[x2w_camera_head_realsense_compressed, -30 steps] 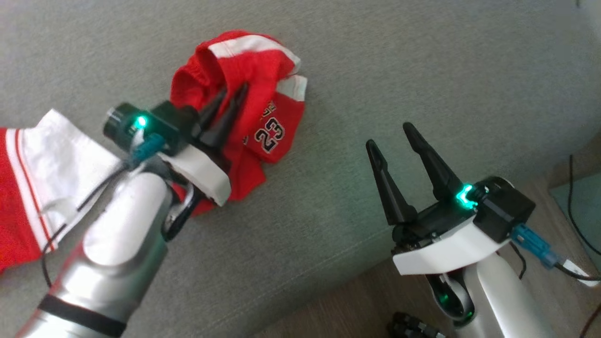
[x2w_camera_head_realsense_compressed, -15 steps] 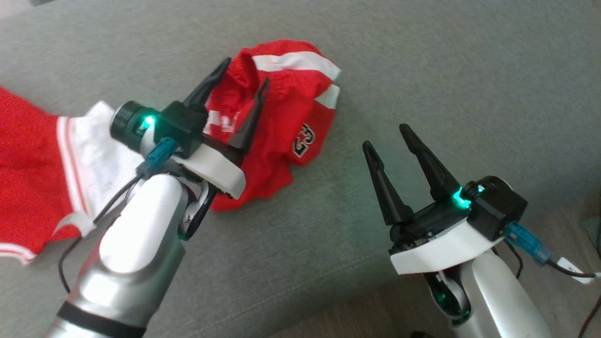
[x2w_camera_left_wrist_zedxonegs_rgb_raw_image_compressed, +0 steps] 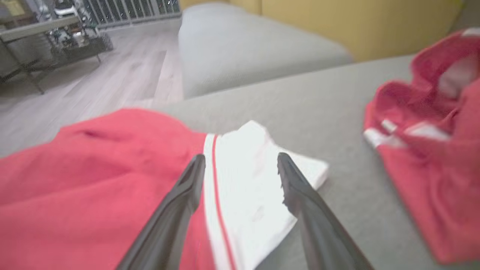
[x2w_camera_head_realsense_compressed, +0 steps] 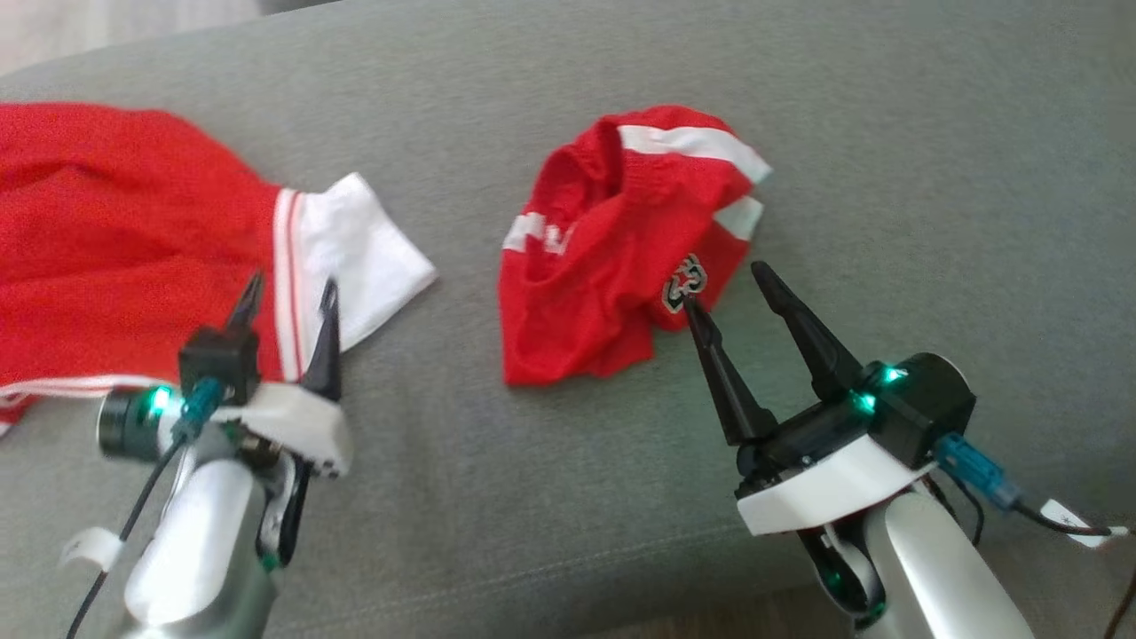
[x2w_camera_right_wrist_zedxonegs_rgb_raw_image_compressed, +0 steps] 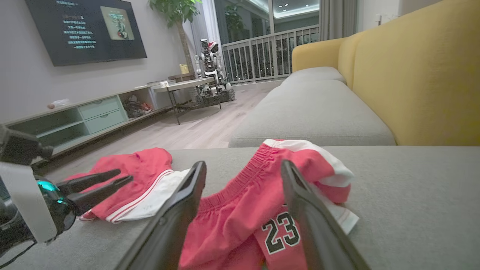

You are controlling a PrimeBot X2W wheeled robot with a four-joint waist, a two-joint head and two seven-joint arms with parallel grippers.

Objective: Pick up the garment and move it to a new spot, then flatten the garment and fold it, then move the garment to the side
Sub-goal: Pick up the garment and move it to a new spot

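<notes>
Right end effector [x2w_camera_head_realsense_compressed: 723, 284], spread wide and empty, points at red shorts [x2w_camera_head_realsense_compressed: 586, 266] printed "23".

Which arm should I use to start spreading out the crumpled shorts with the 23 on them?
Right. The right gripper is open, fingertips at the edge of the shorts beside the 23. The left gripper is open over the white end of the other red garment, apart from the shorts.

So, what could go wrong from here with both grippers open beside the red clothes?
The left gripper hangs open over the red and white garment, not the crumpled 23 shorts; it may grasp the wrong piece. The shorts are bunched, so the right gripper may pinch several layers together.
</notes>
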